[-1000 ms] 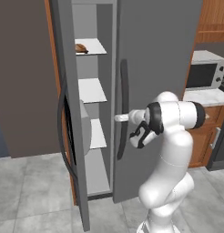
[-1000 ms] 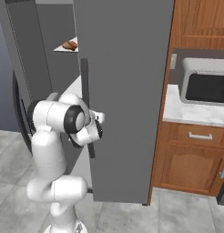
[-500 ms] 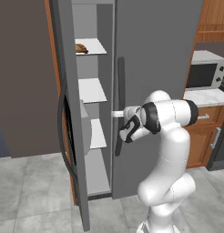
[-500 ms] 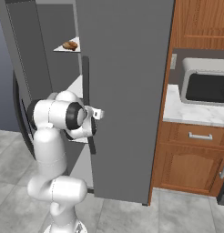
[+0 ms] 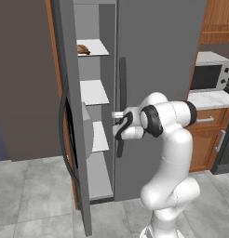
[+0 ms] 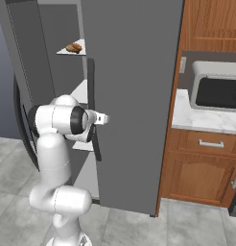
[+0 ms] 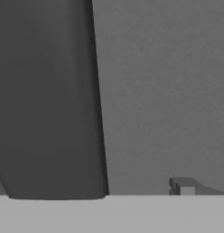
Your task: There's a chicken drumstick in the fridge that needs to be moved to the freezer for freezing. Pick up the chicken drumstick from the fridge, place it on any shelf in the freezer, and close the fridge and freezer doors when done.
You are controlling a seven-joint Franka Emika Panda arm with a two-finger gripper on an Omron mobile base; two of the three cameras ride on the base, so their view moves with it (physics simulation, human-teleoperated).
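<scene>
Grey unit: fridge (image 5: 158, 69) section with its door flat and closed; freezer (image 5: 95, 116) section standing open just beside it.
Freezer door: (image 5: 72, 121) swung out wide from the freezer, edge-on in the left base view.
Drumstick: golden-brown chicken drumstick (image 5: 83, 49) lying on the top narrow white shelf (image 5: 94, 48) inside the freezer, also seen at (image 6: 74, 47).
Lower shelves: more narrow white panels below the drumstick inside the freezer.
Gripper: (image 5: 120, 128) at the long dark handle (image 5: 122, 93) of the fridge door, well below the drumstick; also at (image 6: 93, 132); jaws spread wide, nothing between them.
Hand view: dark handle (image 7: 50, 100) close up against the grey fridge door panel (image 7: 164, 91).
In the way: closed fridge door between arm and fridge interior.
Around the fridge: microwave (image 5: 210, 69) on a pale counter (image 6: 201, 117), brown wooden cabinets (image 6: 201, 168) under it, grey tiled floor (image 5: 32, 200).
</scene>
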